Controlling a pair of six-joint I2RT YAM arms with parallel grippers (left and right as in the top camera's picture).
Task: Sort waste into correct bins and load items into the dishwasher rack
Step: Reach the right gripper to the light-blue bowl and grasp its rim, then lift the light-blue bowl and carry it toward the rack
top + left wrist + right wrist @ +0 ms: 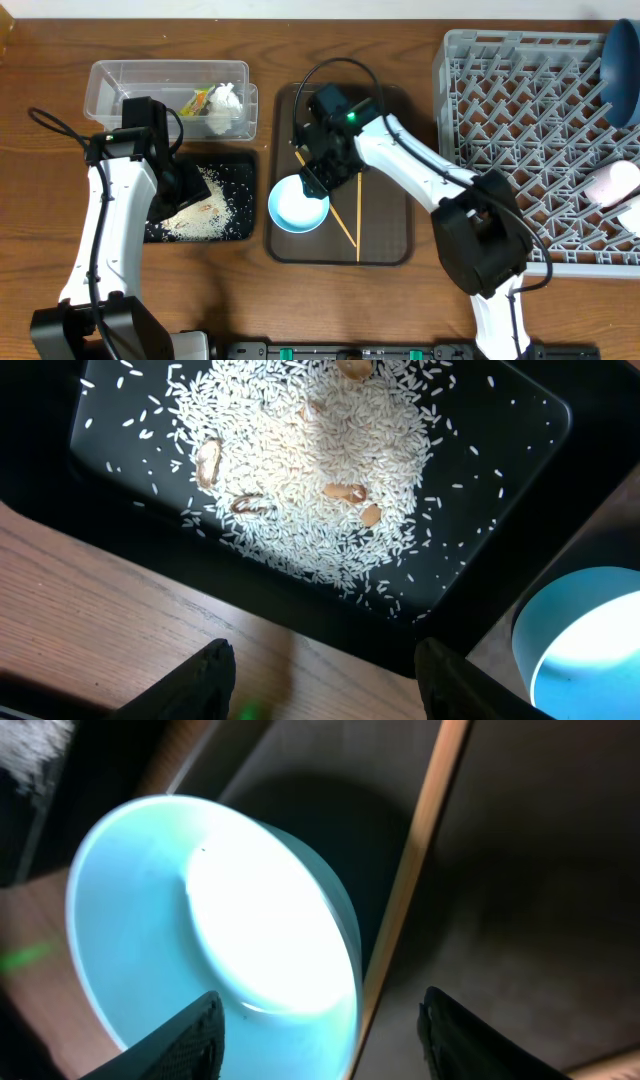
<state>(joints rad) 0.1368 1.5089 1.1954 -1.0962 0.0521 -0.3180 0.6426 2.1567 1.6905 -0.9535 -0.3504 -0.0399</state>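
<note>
The pale blue bowl [298, 206] sits at the left of a brown serving tray [385, 235], beside two wooden chopsticks [347, 218]. My right gripper [316, 180] is open, its fingers [325, 1032] straddling the bowl's [200, 920] right rim, with a chopstick [410, 890] alongside. My left gripper [188, 188] is open and empty [330, 672] over the black tray [240, 165], which holds loose rice [300, 470]. The clear tub [110, 82] holds the orange-green wrapper [201, 99] and white tissue [226, 100]. The grey rack [520, 130] holds the dark blue plate [620, 60], a pinkish cup [610, 185] and a white cup [632, 215].
A few brown nut-like scraps [345, 492] lie among the rice. The bowl also shows at the right edge of the left wrist view [590, 645]. Bare wooden table [420, 300] runs along the front, between the trays and the arm bases.
</note>
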